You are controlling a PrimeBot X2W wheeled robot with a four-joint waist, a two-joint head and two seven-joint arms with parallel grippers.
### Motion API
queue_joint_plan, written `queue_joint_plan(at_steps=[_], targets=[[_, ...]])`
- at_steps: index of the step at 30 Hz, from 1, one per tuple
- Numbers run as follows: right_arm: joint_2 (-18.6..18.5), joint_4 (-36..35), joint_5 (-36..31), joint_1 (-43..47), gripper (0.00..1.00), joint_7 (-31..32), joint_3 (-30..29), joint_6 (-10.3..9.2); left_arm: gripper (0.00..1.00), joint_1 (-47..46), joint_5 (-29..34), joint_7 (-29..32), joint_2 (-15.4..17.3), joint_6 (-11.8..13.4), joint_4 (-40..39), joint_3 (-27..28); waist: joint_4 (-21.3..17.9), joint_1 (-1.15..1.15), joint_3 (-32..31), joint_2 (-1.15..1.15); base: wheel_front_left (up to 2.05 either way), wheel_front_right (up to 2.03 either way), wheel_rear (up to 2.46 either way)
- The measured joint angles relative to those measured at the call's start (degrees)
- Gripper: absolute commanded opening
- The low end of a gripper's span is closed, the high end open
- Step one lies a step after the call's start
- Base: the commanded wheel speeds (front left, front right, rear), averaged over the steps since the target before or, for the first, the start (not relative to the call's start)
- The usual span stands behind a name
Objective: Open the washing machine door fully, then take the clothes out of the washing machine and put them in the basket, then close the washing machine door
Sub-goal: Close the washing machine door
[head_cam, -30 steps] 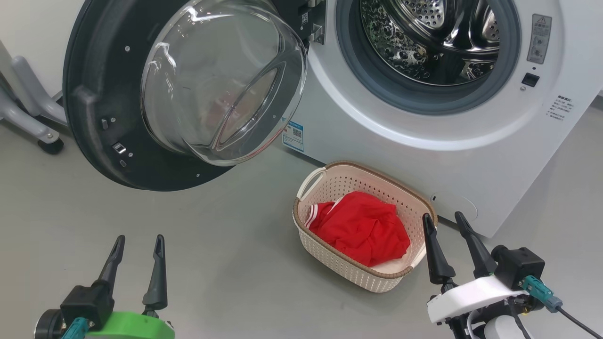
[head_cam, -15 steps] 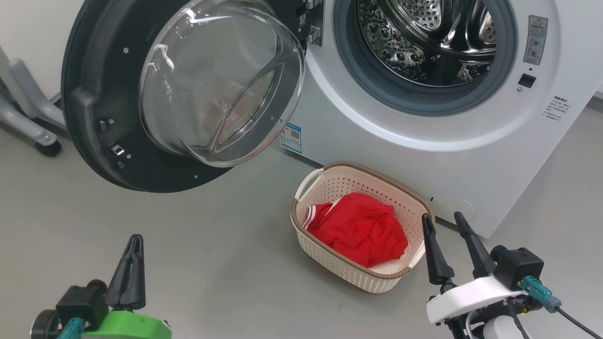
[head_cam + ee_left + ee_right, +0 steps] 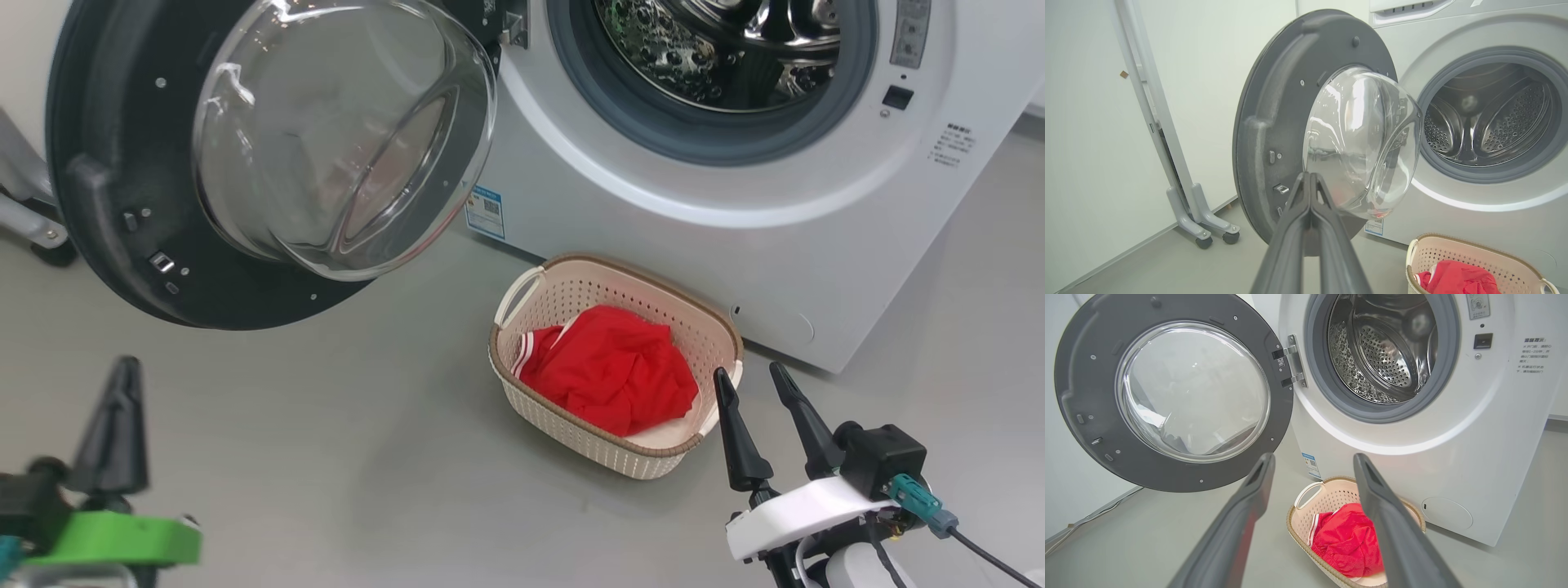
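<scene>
Your left hand [image 3: 122, 371] is clenched with its fingers pressed together, holding nothing, and points toward the washing machine door [image 3: 106, 163], which hangs wide open. Your right hand [image 3: 746, 371] is released, just beside the basket [image 3: 571, 282]. The red clothes [image 3: 612, 376] lie in the basket, which stands on the floor [image 3: 326, 425] near the front of the washing machine [image 3: 653, 237].

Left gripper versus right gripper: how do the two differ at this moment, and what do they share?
The left gripper is shut, jaws pressed together; the right gripper is open, jaws apart. The left gripper sits on a green mount, the right gripper on a white one. The left gripper points toward the washing machine door; the right gripper stands beside the basket holding the clothes. Both are dark and hold nothing.
</scene>
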Motion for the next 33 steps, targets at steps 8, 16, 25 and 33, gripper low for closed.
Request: queue_joint_plan(at_steps=[8, 16, 25, 33], targets=[[-1.31, -1.22, -1.99, -2.58, 1.00, 0.10, 0.96, 0.00, 0.00, -5.82, -1.71, 0.11, 7.98, 0.18, -4.00, 7.90, -1.57, 0.00, 4.05, 0.00, 0.00, 0.00, 0.00], [-3.15, -2.15, -2.93, -4.75, 1.00, 1.29, 1.30, 0.00, 0.00, -13.35, -5.97, 2.76, 14.64, 0.15, -4.69, 14.32, -3.05, 0.00, 8.05, 0.00, 0.00, 0.00, 0.00], [-4.43, -2.85, -3.36, -6.61, 1.00, 2.05, 1.94, 0.00, 0.00, -23.61, -17.37, 8.68, 19.24, 0.49, 3.58, 24.58, -5.18, 0.00, 12.24, 0.00, 0.00, 0.00, 0.00], [-4.26, -2.87, -3.35, -8.27, 1.00, 2.12, 3.45, 0.00, 0.00, -30.32, -28.67, 15.77, 19.15, 4.42, 15.68, 32.12, -7.66, 0.00, 14.18, 0.00, 0.00, 0.00, 0.00]])
